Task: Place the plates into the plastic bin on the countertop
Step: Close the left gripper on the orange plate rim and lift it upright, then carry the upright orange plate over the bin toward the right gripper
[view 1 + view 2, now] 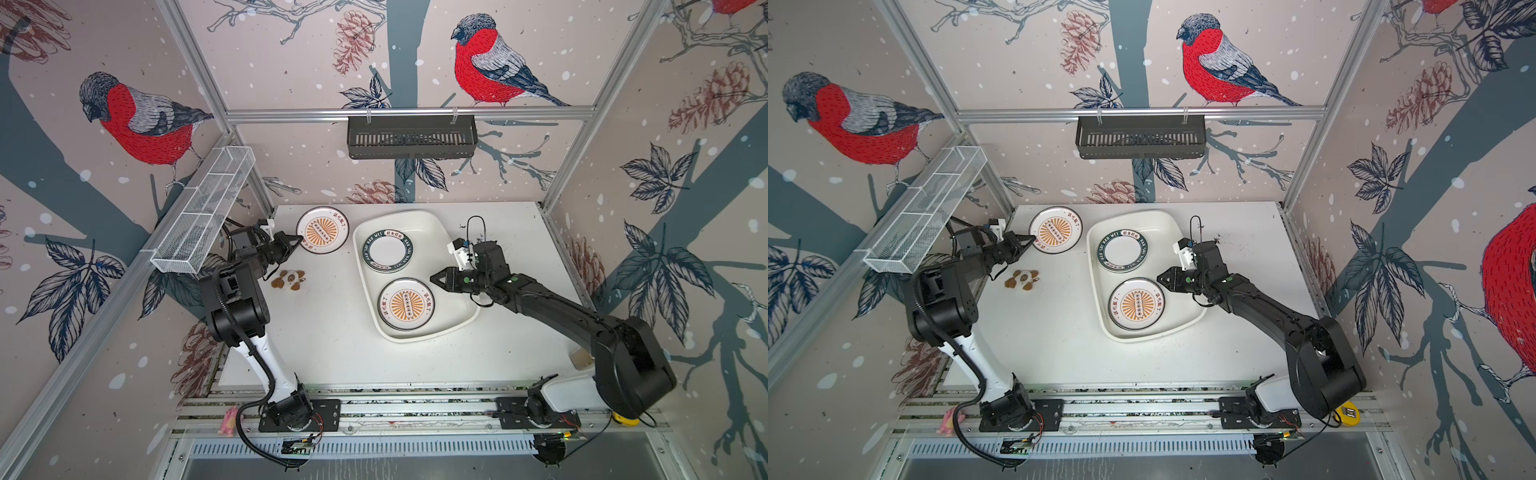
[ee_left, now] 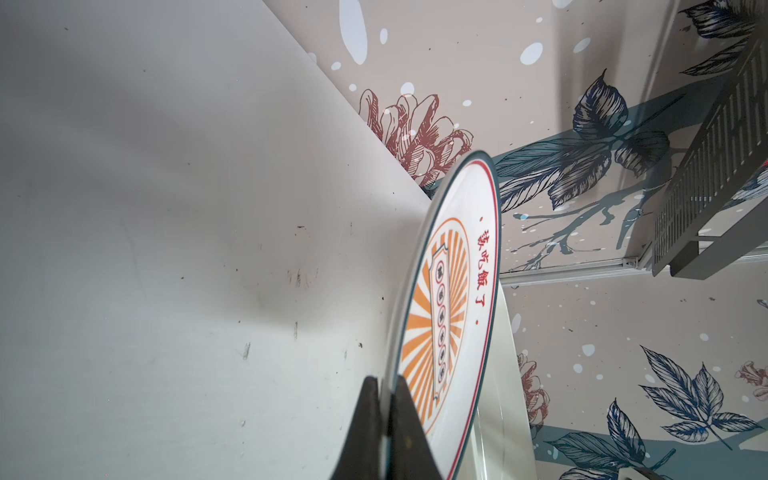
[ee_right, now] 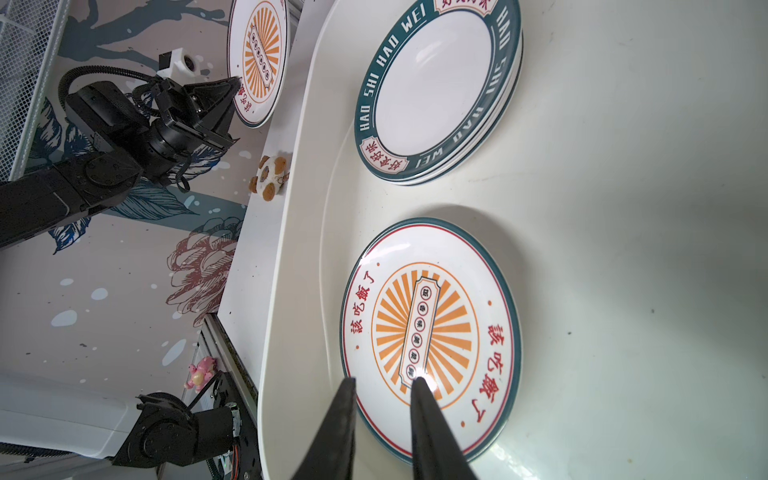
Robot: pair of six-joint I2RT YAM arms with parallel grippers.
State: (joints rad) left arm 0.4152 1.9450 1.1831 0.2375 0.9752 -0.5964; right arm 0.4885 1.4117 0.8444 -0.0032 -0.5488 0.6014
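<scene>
near: brown toy [image 1: 291, 279] on countertop [image 1: 332, 345] | left gripper [image 1: 300, 240]: clamped on sunburst plate [image 1: 323, 230] rim, left of plastic bin [image 1: 411, 224] | bin: long axis far-to-near, lettered plates [image 1: 387, 250] and second sunburst plate [image 1: 406, 304] flat inside | right gripper [image 1: 433, 277]: parted, empty

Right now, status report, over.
Left gripper shut on rim of sunburst plate, outside plastic bin. Right gripper open above binned sunburst plate. Brown toy beside left arm.

Left jaws clamped; right jaws apparently apart.

Black arms [image 1: 540, 299], white lower links [image 1: 274, 361], corrugated cable [image 1: 240, 422].
</scene>
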